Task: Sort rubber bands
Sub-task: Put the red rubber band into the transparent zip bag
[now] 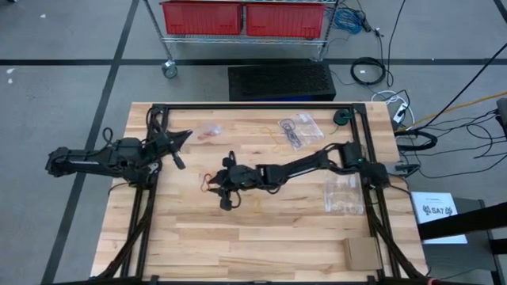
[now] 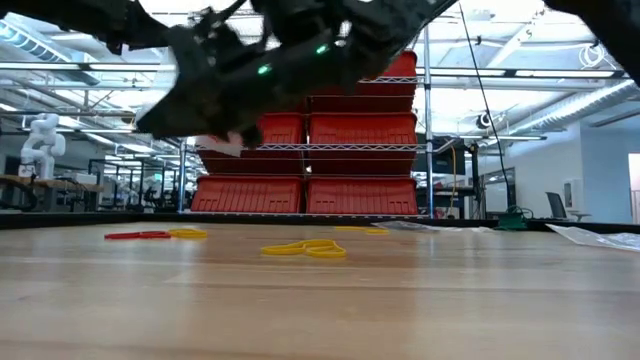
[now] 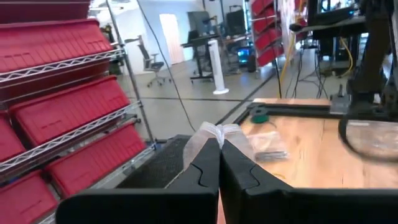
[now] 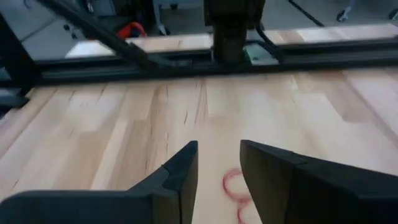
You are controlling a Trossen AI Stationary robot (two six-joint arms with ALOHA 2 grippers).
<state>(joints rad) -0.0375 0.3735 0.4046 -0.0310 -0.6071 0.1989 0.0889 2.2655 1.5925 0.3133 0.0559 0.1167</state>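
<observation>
The right gripper [image 4: 219, 163] hovers over the table [image 1: 261, 237] with its fingers spread, and red rubber bands [image 4: 233, 185] lie on the wood just below and ahead of the fingertips, partly cut off by the wrist picture's edge. The left gripper [image 3: 219, 146], raised off to the side, is pressed together on a crumpled clear plastic bag [image 3: 214, 134]; whether that bag holds anything is unclear. In the low view, yellow rubber bands [image 2: 305, 248] lie flat beneath the blurred dark arms.

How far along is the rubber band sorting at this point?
Looks early: red bands and yellow bands lie loose on the table. The left hand pinches a clear bag; the open right hand hovers over the red bands. Bagging them all is left.
</observation>
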